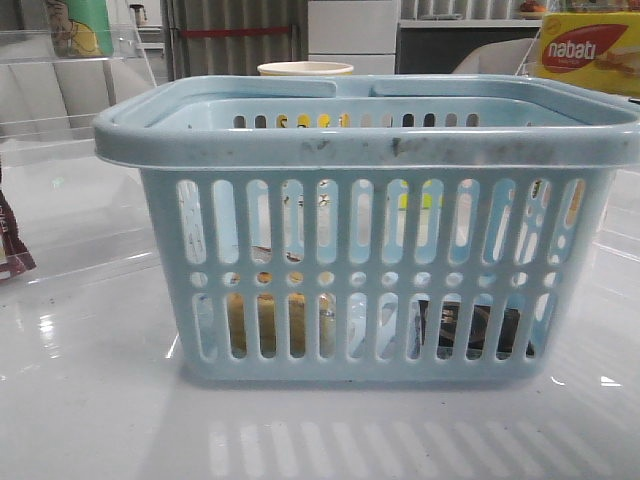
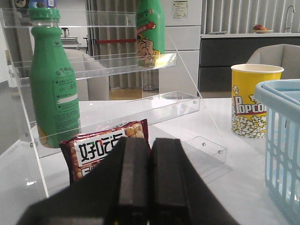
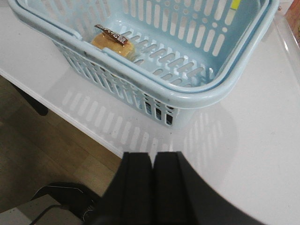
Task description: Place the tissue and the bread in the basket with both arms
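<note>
Apparently both items are already inside the basket (image 1: 370, 150).
Bread (image 3: 112, 44) lies at its left end, dark tissue (image 1: 470, 330) at its right; left gripper (image 2: 150, 187) and right gripper (image 3: 152, 187) pinched together, empty, clear of the rim.

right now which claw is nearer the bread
Right. The right claw hangs just outside the basket holding the bread; the left claw faces a shelf.
</note>
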You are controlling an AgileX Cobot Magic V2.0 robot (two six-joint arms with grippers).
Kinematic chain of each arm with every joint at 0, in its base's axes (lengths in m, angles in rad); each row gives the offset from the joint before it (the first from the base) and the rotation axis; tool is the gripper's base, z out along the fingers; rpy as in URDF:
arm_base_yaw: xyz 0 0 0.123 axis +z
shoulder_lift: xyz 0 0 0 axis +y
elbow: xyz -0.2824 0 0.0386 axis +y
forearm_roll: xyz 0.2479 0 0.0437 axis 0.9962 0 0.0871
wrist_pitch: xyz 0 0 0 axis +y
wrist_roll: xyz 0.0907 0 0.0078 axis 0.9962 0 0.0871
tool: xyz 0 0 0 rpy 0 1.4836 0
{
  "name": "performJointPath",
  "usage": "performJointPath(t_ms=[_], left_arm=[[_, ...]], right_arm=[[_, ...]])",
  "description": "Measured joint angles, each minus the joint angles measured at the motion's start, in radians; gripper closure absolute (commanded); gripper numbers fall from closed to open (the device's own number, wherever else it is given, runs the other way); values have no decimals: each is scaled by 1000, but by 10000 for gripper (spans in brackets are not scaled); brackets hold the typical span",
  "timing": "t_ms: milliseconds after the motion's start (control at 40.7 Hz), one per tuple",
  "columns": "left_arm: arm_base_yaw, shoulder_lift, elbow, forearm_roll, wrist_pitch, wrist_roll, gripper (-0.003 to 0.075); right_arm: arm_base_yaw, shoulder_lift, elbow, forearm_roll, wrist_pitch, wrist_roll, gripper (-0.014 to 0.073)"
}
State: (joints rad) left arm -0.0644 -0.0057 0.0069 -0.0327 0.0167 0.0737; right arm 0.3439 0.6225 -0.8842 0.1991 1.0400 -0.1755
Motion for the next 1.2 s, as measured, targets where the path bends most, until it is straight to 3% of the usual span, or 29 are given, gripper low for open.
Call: performJointPath(t_ms=[417,540,810,1203], left_arm=[[0,0,0,-2,0,0,624],[0,0,0,-2,0,0,624],[0,0,0,-2,0,0,624],[0,0,0,-2,0,0,624]], right_arm=[[-3,-9,5,-2,1,0,537],[-74,-57,63,-20,-52,-18,537],[-329,-288,412,-70,-467,-27,537],[-377,-551,860,-70,-923,-27,537]])
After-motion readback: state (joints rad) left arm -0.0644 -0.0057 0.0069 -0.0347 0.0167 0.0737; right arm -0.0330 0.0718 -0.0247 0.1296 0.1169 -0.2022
